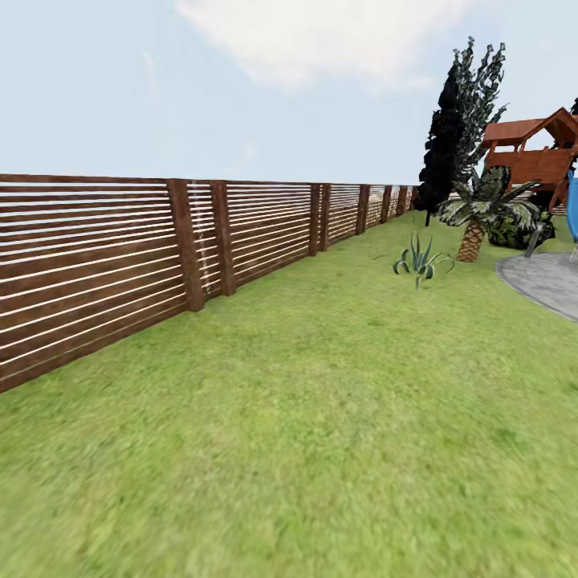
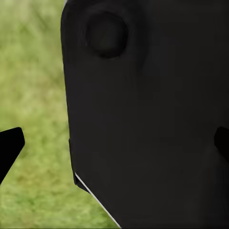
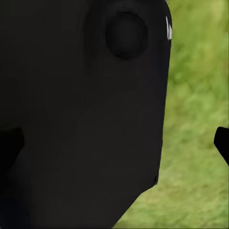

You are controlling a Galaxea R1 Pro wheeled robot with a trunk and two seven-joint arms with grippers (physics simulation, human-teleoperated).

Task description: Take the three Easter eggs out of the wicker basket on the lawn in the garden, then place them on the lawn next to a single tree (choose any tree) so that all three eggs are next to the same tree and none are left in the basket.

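The lawn (image 1: 321, 417) spreads out ahead of me as mottled green grass. The Easter eggs and the wicker basket are out of view, but there are trees at the right. My left gripper (image 2: 114, 143) is open, its two dark fingertips (image 2: 9, 148) far apart with nothing held between them. My right gripper (image 3: 114, 143) is open as well, one fingertip (image 3: 222, 143) showing against the grass. A black part of my own body (image 2: 152, 119) sits close in front of the left gripper, and the same kind of black part (image 3: 81, 119) blocks most of the right wrist view.
A brown slat fence (image 1: 96, 265) runs along the left into the distance. Far right stand a dark cypress (image 1: 453, 136), a short palm (image 1: 482, 217), a spiky plant (image 1: 419, 261), a wooden playset (image 1: 538, 152) and a grey paved patio (image 1: 546, 281).
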